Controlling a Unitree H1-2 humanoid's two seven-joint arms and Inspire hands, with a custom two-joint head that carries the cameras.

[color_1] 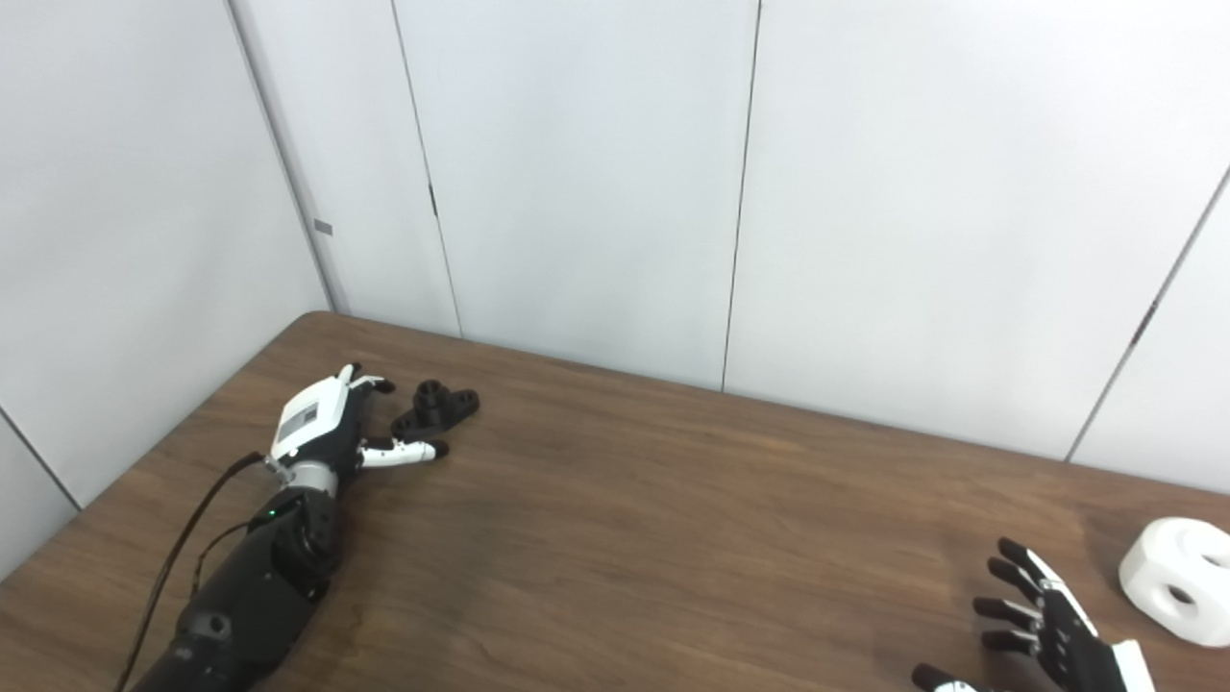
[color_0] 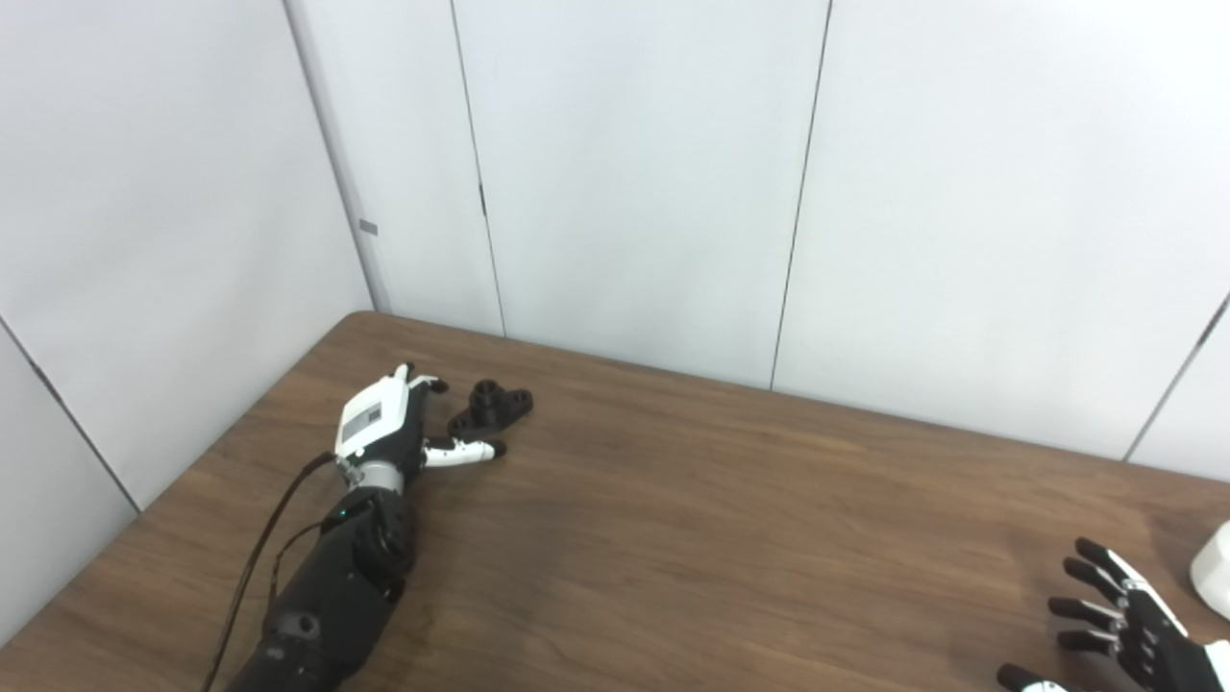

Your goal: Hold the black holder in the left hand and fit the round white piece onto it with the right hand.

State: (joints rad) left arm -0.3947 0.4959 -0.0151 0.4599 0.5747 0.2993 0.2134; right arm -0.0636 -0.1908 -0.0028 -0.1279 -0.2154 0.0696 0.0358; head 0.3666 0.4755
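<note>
- left hand [color_0: 384,423] at the far left of the wooden table [color_0: 692,500], back of the hand up, low over the surface; its thumb [color_0: 463,449] sticks out to the right along the tabletop; other fingers reach forward, spread apart, holding nothing
- black holder [color_0: 492,407] lies on the table just beside the left hand, between the forward fingers and the thumb; cannot tell whether any fingertip touches it; flat base with holes and a short round post standing up in the middle
- right hand [color_1: 1043,630] at the bottom right corner, partly cut by the picture's edge; dark fingers fanned apart, pointing up and left; nothing in it
- round white piece [color_1: 1177,580] sits on the table near the right edge, just right of the right hand, apart from it; chunky white body with a round hole facing the camera; in the left eye view only a sliver shows at the frame edge
- holder and white piece well apart, opposite ends of the table
- pale panelled walls [color_0: 625,173] behind the table
</note>
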